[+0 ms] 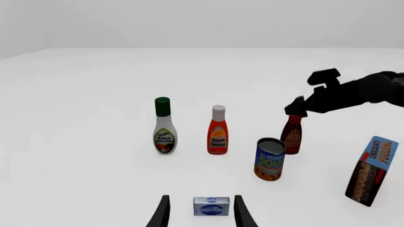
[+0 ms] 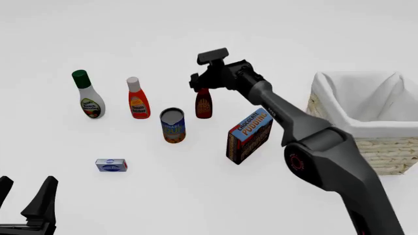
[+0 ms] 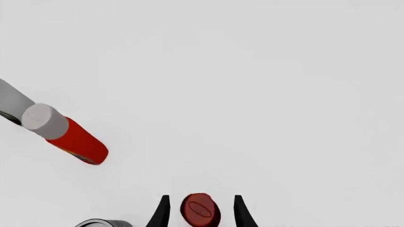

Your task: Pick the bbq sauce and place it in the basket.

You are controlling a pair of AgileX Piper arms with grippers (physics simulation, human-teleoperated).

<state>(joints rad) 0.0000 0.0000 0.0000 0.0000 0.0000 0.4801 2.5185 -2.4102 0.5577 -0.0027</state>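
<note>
The bbq sauce (image 2: 203, 105) stands upright mid-table, dark red-brown with a red cap; it also shows in the left wrist view (image 1: 292, 137). My right gripper (image 2: 200, 86) is right above it. In the right wrist view its fingers (image 3: 162, 212) are open on either side of the red cap (image 3: 200, 210), with a gap on each side. The basket (image 2: 385, 152), tan wicker with a white lining, stands at the right. My left gripper (image 2: 23, 196) is open and empty at the near left, and it also shows in its own wrist view (image 1: 200, 215).
A white ranch bottle with a green cap (image 2: 88, 95) and a ketchup bottle with a white cap (image 2: 137, 100) stand left of the sauce. A soup can (image 2: 173, 125) is just in front of it. A chocolate pudding box (image 2: 249, 134) stands under my right arm. A small blue box (image 2: 111, 165) lies near left.
</note>
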